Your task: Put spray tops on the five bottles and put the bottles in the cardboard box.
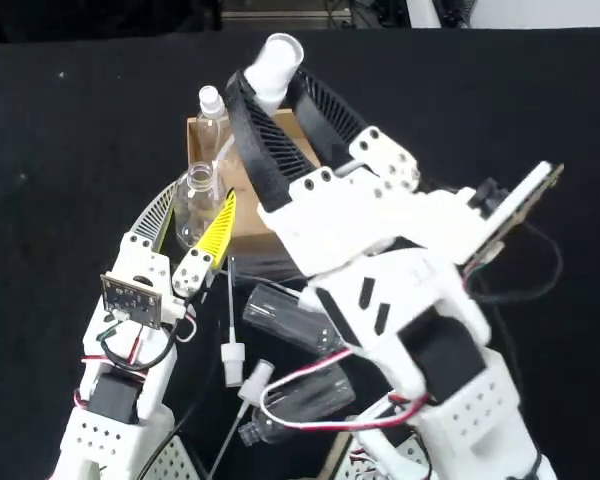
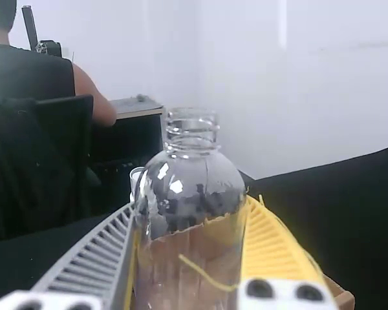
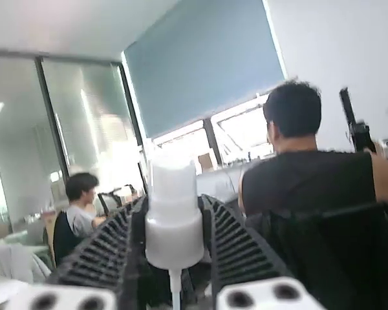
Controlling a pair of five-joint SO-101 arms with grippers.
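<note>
The left gripper (image 1: 202,202) is clamping an uncapped bottle (image 1: 198,185) upright beside the cardboard box (image 1: 248,222), while the right gripper (image 1: 270,80), closed on a spray top (image 1: 278,55) with its tube pointing down, is holding it off to one side of the open neck.

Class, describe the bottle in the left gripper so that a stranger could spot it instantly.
Find the cardboard box on the black table. At its edge, the left gripper, one finger yellow, holds a clear bottle upright. Unlike the capped bottle behind it, its threaded neck is bare.
</note>
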